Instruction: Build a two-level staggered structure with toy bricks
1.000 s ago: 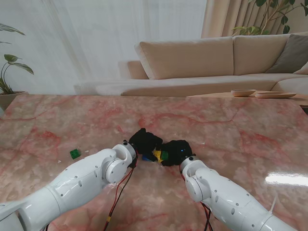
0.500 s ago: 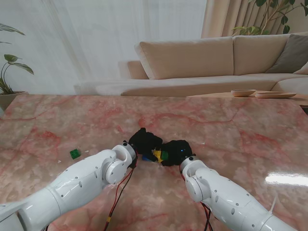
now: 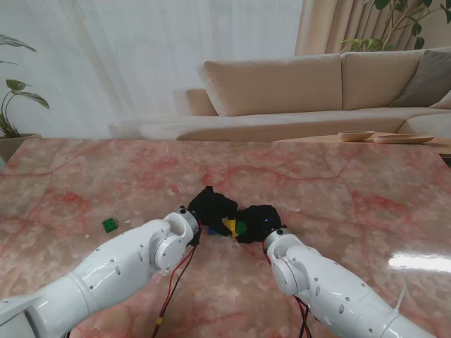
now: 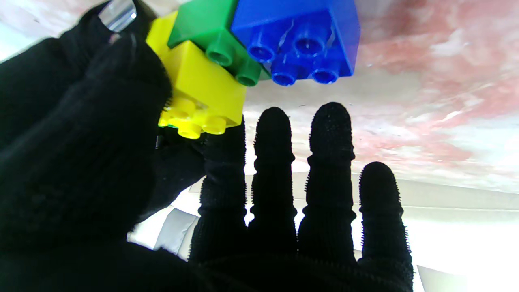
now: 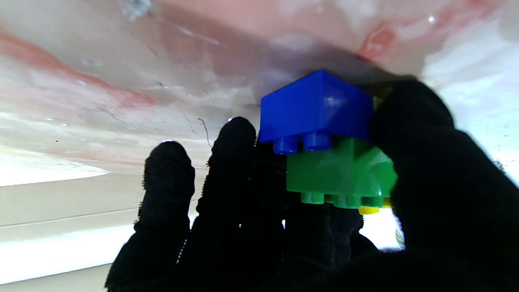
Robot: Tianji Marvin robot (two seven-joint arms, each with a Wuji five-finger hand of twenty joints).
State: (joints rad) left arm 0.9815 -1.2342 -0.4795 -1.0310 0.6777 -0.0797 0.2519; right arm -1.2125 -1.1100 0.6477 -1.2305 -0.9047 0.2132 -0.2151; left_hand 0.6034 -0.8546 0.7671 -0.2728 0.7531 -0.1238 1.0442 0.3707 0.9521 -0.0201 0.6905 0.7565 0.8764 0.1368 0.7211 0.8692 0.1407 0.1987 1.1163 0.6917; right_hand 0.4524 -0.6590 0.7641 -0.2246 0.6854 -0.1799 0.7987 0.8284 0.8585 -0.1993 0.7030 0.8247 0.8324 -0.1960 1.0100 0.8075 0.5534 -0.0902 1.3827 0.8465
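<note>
My two black-gloved hands meet over a small cluster of bricks in the middle of the table. The blue brick (image 4: pixel 300 36) (image 5: pixel 316 105) (image 3: pixel 213 230) rests on the marble, with the green brick (image 4: pixel 206 36) (image 5: pixel 340 170) (image 3: pixel 241 227) against it. The yellow brick (image 4: pixel 198 93) (image 3: pixel 229 225) sits a level higher, offset on the green one. My left hand (image 3: pixel 211 206) pinches the yellow brick between thumb (image 4: pixel 81 142) and index fingertip; its other fingers are straight. My right hand (image 3: pixel 258 220) grips the green brick with its thumb (image 5: pixel 425 162) and fingers.
A loose green brick (image 3: pixel 110 224) lies on the pink marble table (image 3: pixel 352 190) to the left of my left forearm (image 3: pixel 120 267). A beige sofa (image 3: pixel 303 84) and a low table with bowls (image 3: pixel 384 137) stand beyond the far edge.
</note>
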